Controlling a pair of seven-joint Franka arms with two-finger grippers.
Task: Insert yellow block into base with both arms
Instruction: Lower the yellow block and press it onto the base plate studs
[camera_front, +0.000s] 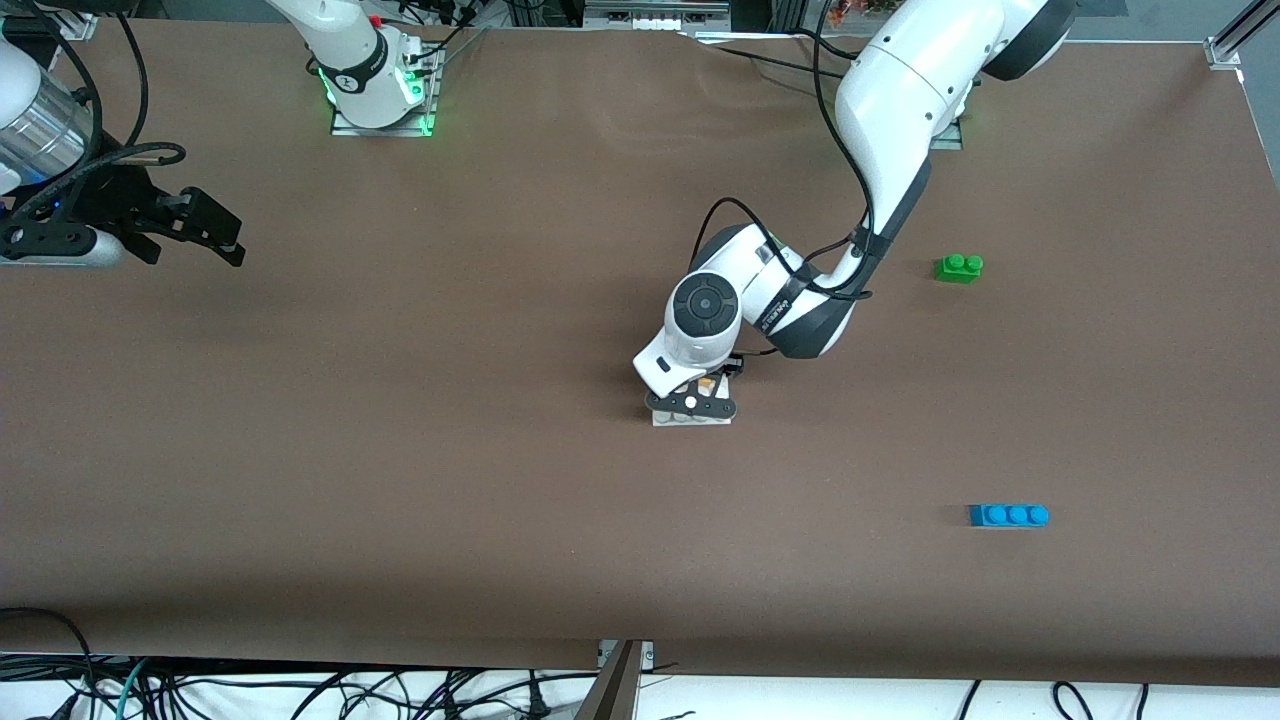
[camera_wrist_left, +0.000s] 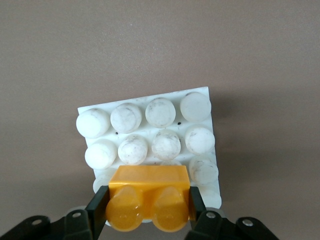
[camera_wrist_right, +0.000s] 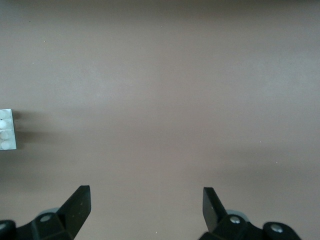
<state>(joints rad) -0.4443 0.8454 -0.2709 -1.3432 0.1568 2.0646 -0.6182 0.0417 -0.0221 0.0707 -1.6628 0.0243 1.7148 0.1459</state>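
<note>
Under left wrist view, yellow block (camera_wrist_left: 149, 197) clamped over base (camera_wrist_left: 150, 127).

We see the left gripper (camera_wrist_left: 149, 210) clamping the yellow block (camera_wrist_left: 148, 196) by its ends, studs toward the camera, over one edge row of the white base (camera_wrist_left: 150, 131) (its studs look scuffed) on the brown table (camera_wrist_left: 150, 45).

A brown mat (camera_front: 400, 480) covers the whole table, lit evenly. Along the lower edge of the frame runs a white strip (camera_front: 900, 700) strewn with black cables (camera_front: 300, 695). At the upper edge, metal framing (camera_front: 1235, 35) shows in the corner.
</note>
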